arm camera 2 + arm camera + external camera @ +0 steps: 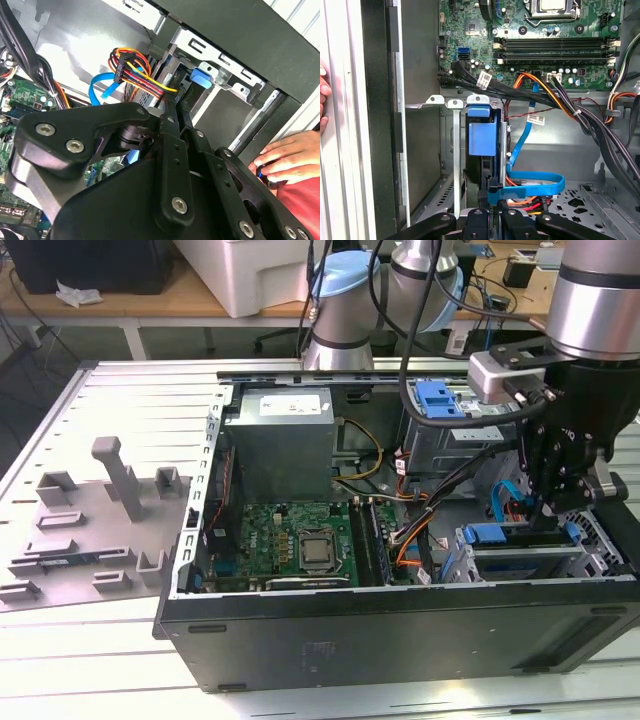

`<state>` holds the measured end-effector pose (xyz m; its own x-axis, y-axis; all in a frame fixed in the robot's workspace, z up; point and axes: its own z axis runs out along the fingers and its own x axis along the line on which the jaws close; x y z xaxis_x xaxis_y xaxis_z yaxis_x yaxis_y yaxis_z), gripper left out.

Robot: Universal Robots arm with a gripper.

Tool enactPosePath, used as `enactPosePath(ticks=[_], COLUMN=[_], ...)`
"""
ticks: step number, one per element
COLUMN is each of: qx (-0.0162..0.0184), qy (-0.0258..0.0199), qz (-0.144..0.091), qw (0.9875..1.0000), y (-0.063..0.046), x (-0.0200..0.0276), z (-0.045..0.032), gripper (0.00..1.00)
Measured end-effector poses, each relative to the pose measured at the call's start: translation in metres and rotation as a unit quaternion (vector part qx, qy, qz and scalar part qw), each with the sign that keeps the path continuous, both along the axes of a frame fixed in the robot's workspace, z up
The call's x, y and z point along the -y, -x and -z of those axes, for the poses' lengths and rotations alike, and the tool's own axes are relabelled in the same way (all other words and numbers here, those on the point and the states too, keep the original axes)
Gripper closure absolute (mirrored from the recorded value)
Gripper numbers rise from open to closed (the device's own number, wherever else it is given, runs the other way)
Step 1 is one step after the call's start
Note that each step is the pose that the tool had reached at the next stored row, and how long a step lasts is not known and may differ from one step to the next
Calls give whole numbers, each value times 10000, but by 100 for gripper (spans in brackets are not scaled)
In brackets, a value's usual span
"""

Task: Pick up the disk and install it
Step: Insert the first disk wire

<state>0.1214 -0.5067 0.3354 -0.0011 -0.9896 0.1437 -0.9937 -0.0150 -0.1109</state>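
The disk [497,534] stands on edge in the drive cage at the front corner of the open computer case, on the exterior view's right. Its blue carrier tab [482,137] and dark edge sit between the cage's metal rails in the first wrist view, and the tab [199,78] also shows in the second wrist view. My gripper [548,508] hangs straight over the cage. Its black fingers are closed on the disk's end beside the cable plugs, with the disk held between them. In the first wrist view the gripper [490,214] lines up with the disk's edge.
A blue flat cable [530,182] and a coloured wire bundle [135,70] lie close to the fingers. The motherboard [300,540], a grey metal box [280,445] and a blue bracket [440,400] fill the case. A person's hand [290,155] rests outside the case wall. A grey fixture [90,530] lies left.
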Motion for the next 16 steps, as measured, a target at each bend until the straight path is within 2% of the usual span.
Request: enactPosePath(ticks=[16], qx=[0], qy=[0], qz=[0], qw=[10000], y=[0], x=[0], z=[3], gripper=[82])
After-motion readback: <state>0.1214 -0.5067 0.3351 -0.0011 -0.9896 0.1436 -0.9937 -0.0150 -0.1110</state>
